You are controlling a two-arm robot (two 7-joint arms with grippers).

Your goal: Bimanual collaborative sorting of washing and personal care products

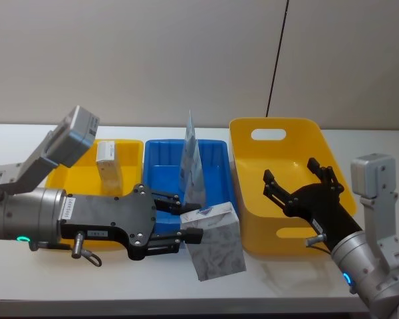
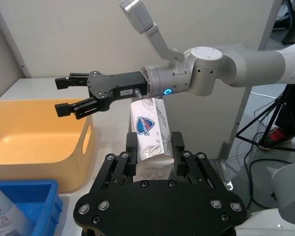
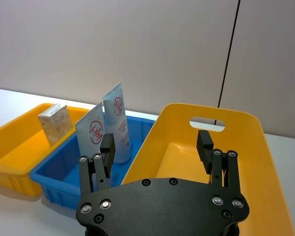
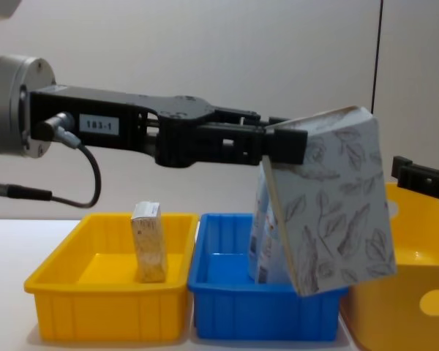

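Whitish-beige rectangular carton with grey leaf print: held tilted in the air, clear of the desk, above the near right corner of the blue tray. It is clamped at its upper part between the fingers of the left hand. The left wrist view shows a blue shield logo on its top face.

Left hand: black, closed on the carton's two sides. Its arm reaches in from the left, across the near side of the small yellow tray.

Second whitish-beige leaf-print carton: stands upright in the far part of the small yellow rectangular plastic tray, at the left of the row.

Two pale-blue-and-white flat stand-up pouches with pointed tops: stand upright, close together, inside the blue rectangular plastic tray, the middle container. Each shows a round red mark in the right wrist view.

Large deep yellow plastic basket with handle slots: at the right, just beside the blue tray. No product is seen in it.

Right hand: black, fingers spread wide and holding nothing. It hovers over the basket's near half.

White desk: carries the three containers, side by side.
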